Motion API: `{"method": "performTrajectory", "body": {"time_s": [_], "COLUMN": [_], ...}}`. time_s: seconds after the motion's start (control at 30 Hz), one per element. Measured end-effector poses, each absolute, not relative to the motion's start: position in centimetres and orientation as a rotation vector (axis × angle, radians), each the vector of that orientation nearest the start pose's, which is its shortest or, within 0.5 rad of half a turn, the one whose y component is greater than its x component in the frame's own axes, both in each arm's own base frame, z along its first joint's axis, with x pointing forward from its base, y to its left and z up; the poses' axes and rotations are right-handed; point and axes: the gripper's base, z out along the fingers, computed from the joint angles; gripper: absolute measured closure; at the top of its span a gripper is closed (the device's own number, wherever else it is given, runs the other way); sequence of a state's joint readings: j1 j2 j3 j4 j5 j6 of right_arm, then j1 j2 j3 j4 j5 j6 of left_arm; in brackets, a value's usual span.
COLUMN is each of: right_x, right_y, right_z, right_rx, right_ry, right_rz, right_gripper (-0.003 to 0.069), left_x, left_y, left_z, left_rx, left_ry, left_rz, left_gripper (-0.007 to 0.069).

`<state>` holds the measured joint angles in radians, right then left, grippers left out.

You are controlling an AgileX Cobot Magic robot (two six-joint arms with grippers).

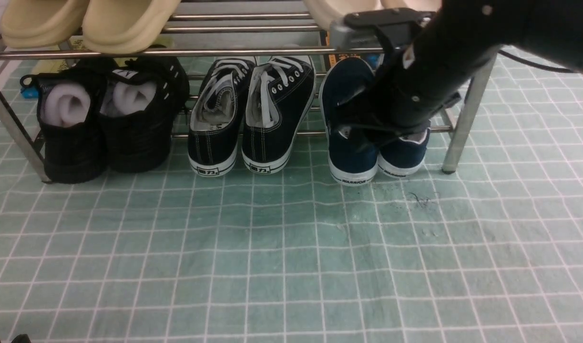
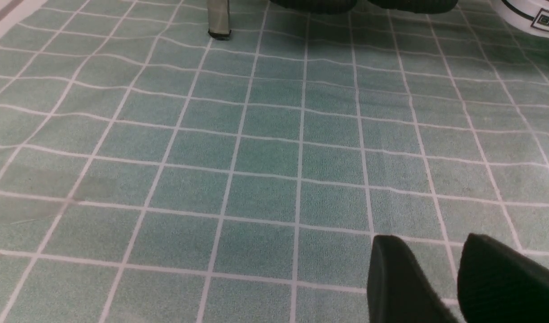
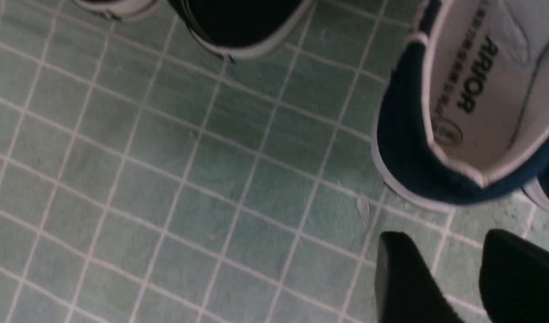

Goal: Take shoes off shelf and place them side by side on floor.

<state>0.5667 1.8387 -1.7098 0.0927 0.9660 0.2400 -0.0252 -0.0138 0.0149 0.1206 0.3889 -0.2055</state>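
Observation:
Two navy shoes stand close together at the right end of the shelf's (image 1: 467,114) lower tier, one (image 1: 351,157) left of the other (image 1: 401,155), white-soled heels toward me on the floor (image 1: 291,247). My right arm (image 1: 424,81) reaches down over them and hides their openings. In the right wrist view the right gripper (image 3: 442,240) is open with only floor between its fingers, just behind the heel of one navy shoe (image 3: 404,134) whose insole reads "WARRIOR". The left gripper (image 2: 431,244) hangs open over bare floor (image 2: 256,157), holding nothing.
Black lace-up sneakers (image 1: 253,119) and all-black shoes with foam rolls (image 1: 105,124) fill the rest of the lower tier. Beige slippers (image 1: 86,24) lie on the upper rods. A shelf leg (image 2: 219,18) stands ahead of the left gripper.

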Motion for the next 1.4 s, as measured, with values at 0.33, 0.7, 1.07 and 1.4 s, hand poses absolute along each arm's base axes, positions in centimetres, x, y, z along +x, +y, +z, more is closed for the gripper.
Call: {"method": "performTrajectory", "body": {"time_s": [0.33, 0.7, 1.07, 1.4], "right_x": [38.7, 40.3, 34.0, 29.3], "right_y": [24.8, 25.3, 23.7, 21.5], "right_z": [28.4, 25.0, 33.2, 38.9], "right_rx": [-0.34, -0.382, -0.491, -0.635], "right_ry": [2.485, 2.475, 2.658, 2.628], "right_rz": [0.381, 0.294, 0.505, 0.569], "right_gripper": [0.0288, 0.049, 0.0622, 0.0622], "left_x": [5.2, 5.2, 5.2, 5.2], "left_y": [0.3, 0.3, 0.3, 0.3], "left_z": [17.4, 17.4, 17.4, 17.4], "left_rx": [-0.096, -0.096, -0.096, -0.096], "left_ry": [1.868, 1.868, 1.868, 1.868], "left_rz": [-0.039, -0.039, -0.039, -0.039], "left_gripper": [0.0383, 0.0383, 0.0382, 0.0382]}}
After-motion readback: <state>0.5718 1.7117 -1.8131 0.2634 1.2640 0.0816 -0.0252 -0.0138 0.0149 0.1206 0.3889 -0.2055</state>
